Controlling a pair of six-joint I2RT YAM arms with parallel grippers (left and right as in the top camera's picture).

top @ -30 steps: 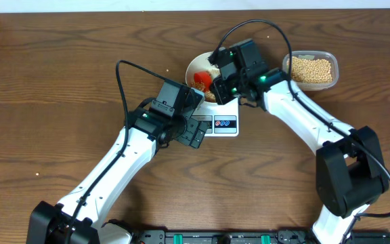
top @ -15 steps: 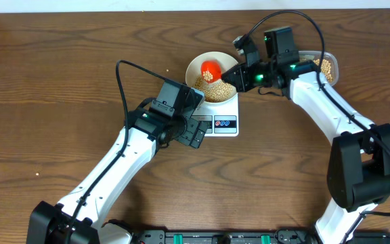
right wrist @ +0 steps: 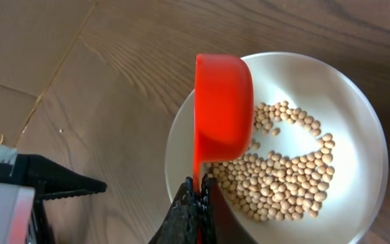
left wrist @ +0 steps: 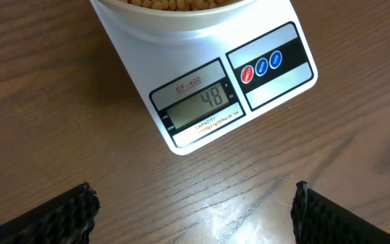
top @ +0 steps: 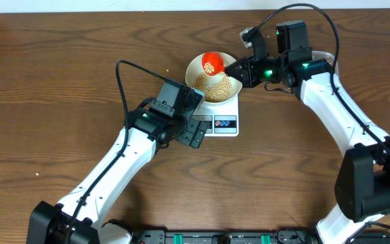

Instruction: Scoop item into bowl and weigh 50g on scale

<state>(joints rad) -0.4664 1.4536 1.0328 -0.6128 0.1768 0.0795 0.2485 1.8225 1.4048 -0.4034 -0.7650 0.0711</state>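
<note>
**Red scoop over the bowl, display showing 48**

The red scoop point(top: 211, 64) is held at a slant above the table. Its handle points towards the right arm and its cup points away from that arm, over the far side of the white bowl point(top: 193, 70). From overhead a few beans show in the cup. The right gripper point(top: 239, 70) is clamped tight on the end of the handle, with nothing else between its fingers. Tan soybeans point(right wrist: 283, 183) cover the bottom of the bowl beneath and beside the cup. The bowl sits on the back half of the white kitchen scale point(left wrist: 202, 102), whose long axis runs front to back, display end nearest the left arm. The left gripper point(top: 193, 132) hangs just in front of the display, jaws spread wide, holding and touching nothing
</note>
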